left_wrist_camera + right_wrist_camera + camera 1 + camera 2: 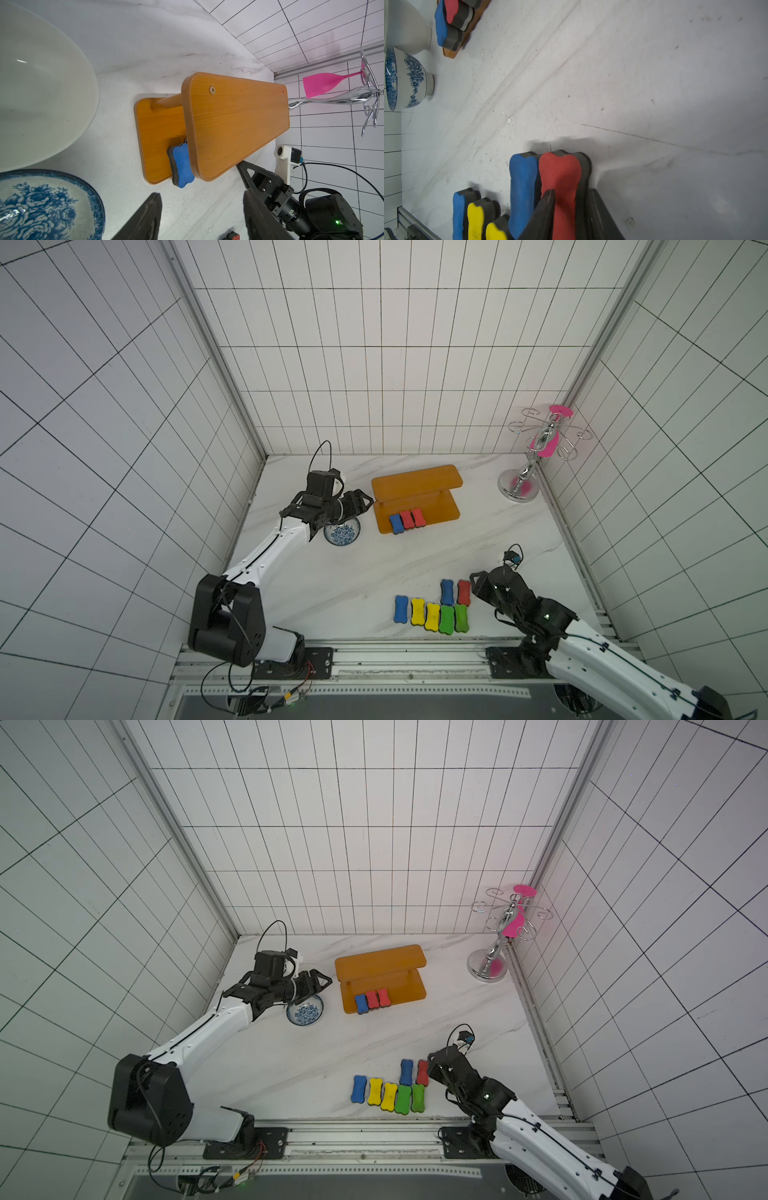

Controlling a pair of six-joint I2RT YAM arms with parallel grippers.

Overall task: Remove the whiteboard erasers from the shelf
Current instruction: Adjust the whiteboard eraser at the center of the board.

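Note:
The orange-brown shelf (417,481) stands at the back middle of the table. Its lower board holds a blue eraser (396,524) and two red erasers (407,519) (417,517) side by side; its upper board (239,124) is bare. Several erasers lie near the front edge: blue (400,608), yellow (417,612), green (446,619). Behind them are a blue one (446,592) and a red eraser (560,172). My right gripper (571,193) hovers by that red eraser, which rests on the table, jaws slightly parted. My left gripper (368,502) hangs open and holds nothing, left of the shelf.
A blue-and-white bowl (342,533) sits under my left wrist, with a plain white bowl (41,83) beside it. A chrome cup rack (536,448) with pink parts stands in the back right corner. A metal rail (395,649) runs along the table's front edge.

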